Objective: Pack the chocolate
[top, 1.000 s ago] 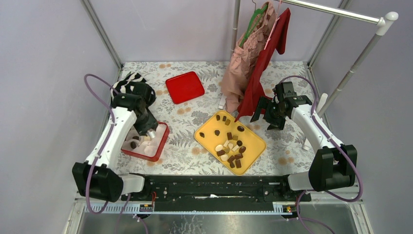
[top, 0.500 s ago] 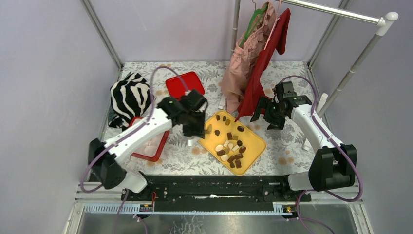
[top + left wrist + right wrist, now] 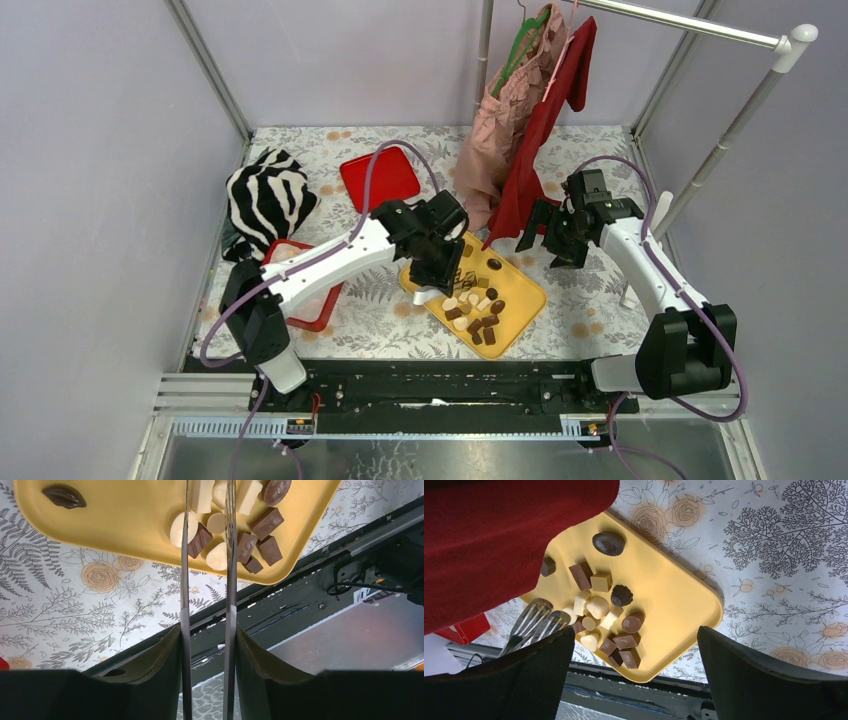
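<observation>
Hovering over the yellow tray (image 3: 125, 525), the left gripper (image 3: 207, 640) pinches metal tongs (image 3: 230, 555), their blades slightly apart and straddling the clustered chocolate (image 3: 200, 537) just beyond the jaws, apparently to nip one piece. The right gripper (image 3: 546, 240) hangs spread wide and empty, keeping clear.

A lab test cell: plain panel walls (image 3: 100, 150), metal frame (image 3: 210, 70) (floral tablecloth (image 3: 370, 320)).

Metal tongs (image 3: 531, 621), smooth chocolate (image 3: 609, 543), plastic tray (image 3: 674, 600)

Lilac walls (image 3: 100, 150), floral tabletop (image 3: 580, 310), white clothes rail (image 3: 700, 25)
</observation>
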Tool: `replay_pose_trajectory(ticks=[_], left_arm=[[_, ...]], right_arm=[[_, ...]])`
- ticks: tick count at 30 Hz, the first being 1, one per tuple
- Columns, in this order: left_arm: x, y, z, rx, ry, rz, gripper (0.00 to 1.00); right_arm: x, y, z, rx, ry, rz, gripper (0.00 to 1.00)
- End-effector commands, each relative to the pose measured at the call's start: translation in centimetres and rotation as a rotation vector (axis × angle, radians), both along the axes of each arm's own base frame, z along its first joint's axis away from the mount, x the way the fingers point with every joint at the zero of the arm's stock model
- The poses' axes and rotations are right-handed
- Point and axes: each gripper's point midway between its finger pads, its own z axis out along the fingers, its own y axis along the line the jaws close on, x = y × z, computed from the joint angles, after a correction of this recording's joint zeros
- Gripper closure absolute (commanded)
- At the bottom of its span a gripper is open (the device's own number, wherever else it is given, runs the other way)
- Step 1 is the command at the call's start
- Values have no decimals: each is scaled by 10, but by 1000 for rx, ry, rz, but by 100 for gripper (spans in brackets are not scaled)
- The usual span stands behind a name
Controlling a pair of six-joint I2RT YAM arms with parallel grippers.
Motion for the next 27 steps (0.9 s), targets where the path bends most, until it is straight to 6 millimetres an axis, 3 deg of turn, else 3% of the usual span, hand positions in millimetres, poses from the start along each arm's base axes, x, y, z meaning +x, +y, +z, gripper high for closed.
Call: replay_pose_trajectory(ticks=[1, 12, 27], left_arm=[[8, -19, 2, -28, -48, -48, 54], [0, -20, -16, 48, -28, -89, 52], [-3, -11, -34, 117, -2, -94, 59]], right_arm=[[-3, -5, 9, -16, -35, 4, 0], [-2, -4, 6, -15, -27, 4, 0], [-1, -4, 3, -13, -19, 1, 0]])
